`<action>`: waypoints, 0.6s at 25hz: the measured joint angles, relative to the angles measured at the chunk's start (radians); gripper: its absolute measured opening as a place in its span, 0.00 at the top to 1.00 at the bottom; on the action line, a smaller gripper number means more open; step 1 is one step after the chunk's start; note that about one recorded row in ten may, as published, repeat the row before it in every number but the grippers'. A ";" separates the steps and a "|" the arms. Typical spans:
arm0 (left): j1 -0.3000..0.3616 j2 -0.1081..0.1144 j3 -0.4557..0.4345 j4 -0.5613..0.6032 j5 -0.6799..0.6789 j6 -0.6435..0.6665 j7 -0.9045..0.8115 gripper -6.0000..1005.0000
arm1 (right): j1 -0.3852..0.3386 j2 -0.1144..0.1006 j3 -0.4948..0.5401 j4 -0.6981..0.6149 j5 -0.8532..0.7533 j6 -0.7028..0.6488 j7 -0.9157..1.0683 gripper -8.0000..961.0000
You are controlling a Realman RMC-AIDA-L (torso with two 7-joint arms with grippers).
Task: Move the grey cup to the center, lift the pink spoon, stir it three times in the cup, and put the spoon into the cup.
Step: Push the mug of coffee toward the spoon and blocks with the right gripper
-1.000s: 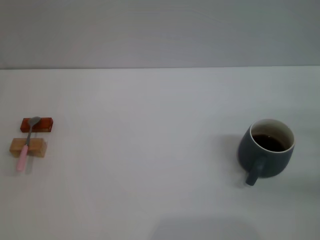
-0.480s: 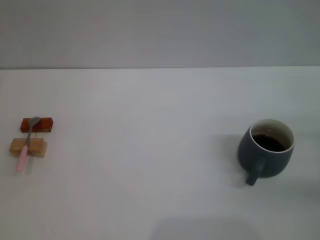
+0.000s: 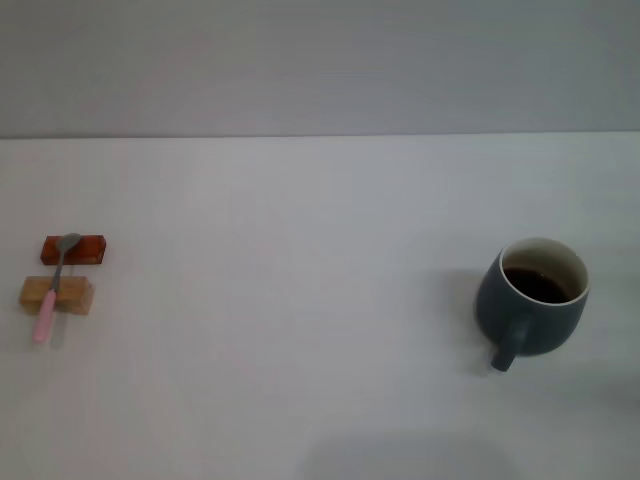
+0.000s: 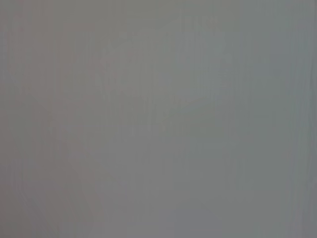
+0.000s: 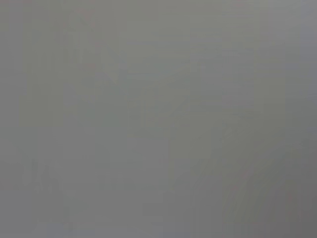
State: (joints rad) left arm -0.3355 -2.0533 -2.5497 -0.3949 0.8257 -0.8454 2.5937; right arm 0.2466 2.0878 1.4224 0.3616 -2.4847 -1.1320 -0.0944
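- The grey cup (image 3: 532,296) is being seen upright on the white worktop (image 3: 300,330), at the right side of the head view and towards the near edge, well away from the centre.
- Its white interior is being shown holding a dark liquid, and its single loop handle is pointing towards the near side and slightly to the left.
- The pink spoon (image 3: 53,288) is lying at the far left of the worktop, well apart from the cup, with the whole middle of the surface between them.
- The spoon is being carried by two small blocks: its grey metal bowl is resting on the red-brown block (image 3: 74,250), the farther of the two, and its shaft is crossing the tan wooden block (image 3: 56,295) just nearer.
- The pale pink handle end is jutting past the tan block towards the near side.
- A plain grey wall (image 3: 320,65) is being seen beyond the far edge of the worktop.
- Neither the left pincer nor the right pincer is being shown in the head view, and both wrist views are being filled by a featureless grey surface, so it cannot be told whether either pincer is released or clenched.
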 joint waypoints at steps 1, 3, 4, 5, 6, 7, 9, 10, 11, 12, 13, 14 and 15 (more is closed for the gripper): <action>-0.001 0.000 0.000 -0.001 0.000 0.000 0.000 0.14 | -0.004 0.000 -0.015 0.001 0.000 -0.001 0.000 0.37; -0.004 0.000 0.000 -0.003 0.000 0.000 0.000 0.14 | -0.008 0.000 -0.041 0.001 0.000 -0.001 0.006 0.43; -0.006 -0.001 0.000 -0.003 0.000 0.000 0.000 0.14 | -0.009 0.000 -0.052 -0.001 0.000 -0.001 0.012 0.45; -0.007 -0.001 0.000 -0.003 0.000 0.000 -0.001 0.14 | -0.009 0.000 -0.061 -0.003 0.000 -0.002 0.021 0.48; -0.008 -0.001 0.000 -0.003 0.000 -0.001 -0.001 0.14 | -0.011 0.000 -0.071 -0.004 0.000 -0.002 0.030 0.53; -0.009 -0.002 0.000 -0.003 -0.001 -0.005 -0.001 0.14 | -0.016 0.000 -0.086 -0.005 0.001 -0.002 0.041 0.58; -0.009 -0.002 0.000 -0.005 -0.003 -0.008 -0.001 0.14 | -0.019 0.000 -0.092 -0.005 0.001 -0.002 0.044 0.68; -0.009 -0.002 0.000 -0.006 -0.005 -0.009 -0.001 0.14 | -0.022 0.000 -0.099 -0.005 0.001 -0.002 0.046 0.72; -0.009 -0.002 0.000 -0.006 -0.014 -0.011 -0.002 0.14 | -0.026 0.001 -0.109 -0.005 0.002 -0.002 0.048 0.76; -0.009 -0.002 0.000 -0.007 -0.019 -0.011 -0.002 0.14 | -0.033 0.002 -0.126 -0.006 0.003 0.000 0.051 0.79; -0.009 -0.002 0.000 -0.007 -0.028 -0.012 -0.002 0.14 | -0.033 0.002 -0.126 -0.006 0.003 0.000 0.051 0.83; -0.010 -0.002 0.000 -0.007 -0.037 -0.012 -0.002 0.14 | -0.037 0.002 -0.138 -0.006 0.009 0.002 0.051 0.87; -0.010 -0.002 0.000 -0.007 -0.037 -0.012 -0.002 0.14 | -0.040 0.002 -0.156 -0.006 0.020 0.005 0.051 0.90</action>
State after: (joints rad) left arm -0.3450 -2.0550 -2.5494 -0.4016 0.7890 -0.8575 2.5917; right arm 0.2064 2.0901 1.2663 0.3553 -2.4646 -1.1268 -0.0433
